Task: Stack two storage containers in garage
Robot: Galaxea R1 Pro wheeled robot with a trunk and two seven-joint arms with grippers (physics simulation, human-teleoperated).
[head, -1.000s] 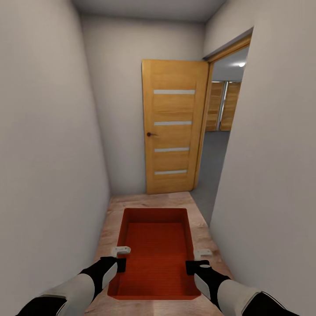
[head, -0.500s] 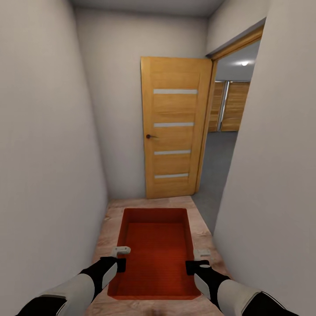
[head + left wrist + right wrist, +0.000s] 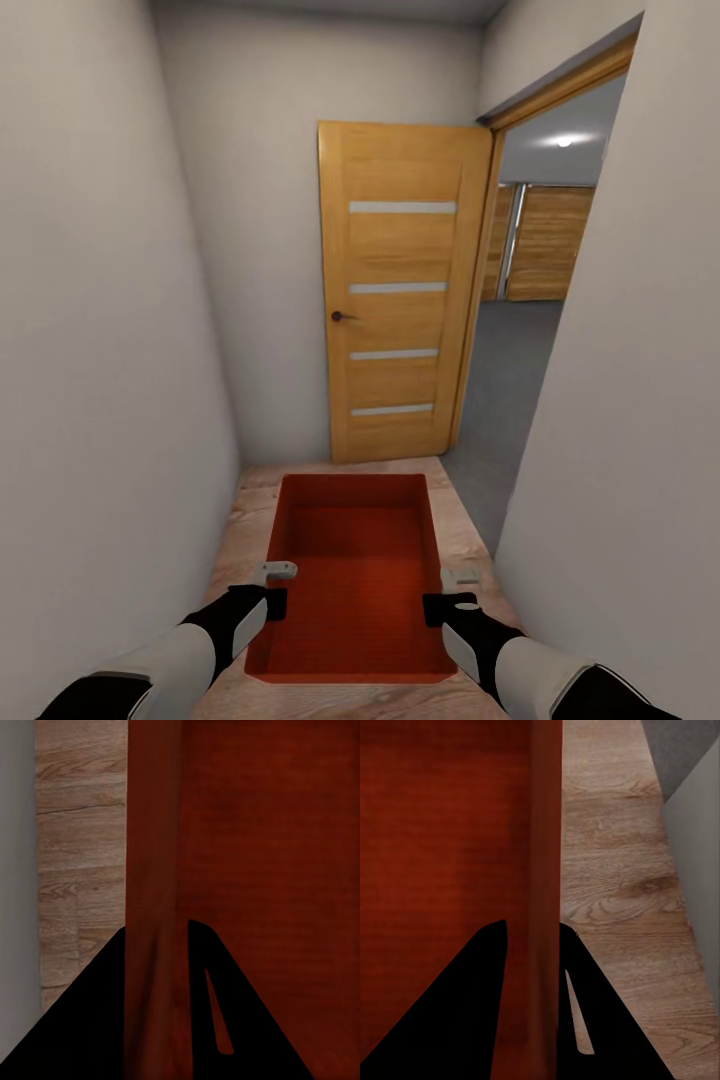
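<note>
Wood-plank hallway (image 3: 250, 500), ribbed orange-red rectangular bin (image 3: 355, 570)

Narrow corridor; walls (image 3: 100, 350) close both sides; doorway (image 3: 525, 330) open right; door (image 3: 398, 290) ahead.

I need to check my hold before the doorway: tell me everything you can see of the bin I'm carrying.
The bin is an orange-red, plastic-looking open tray with low straight walls, a finely ribbed base, and nothing inside. It is held level above the wood floor, long axis pointing ahead toward the door. The left pincer clamps its left wall and the right pincer its right wall, each with one finger inside and one outside.
</note>
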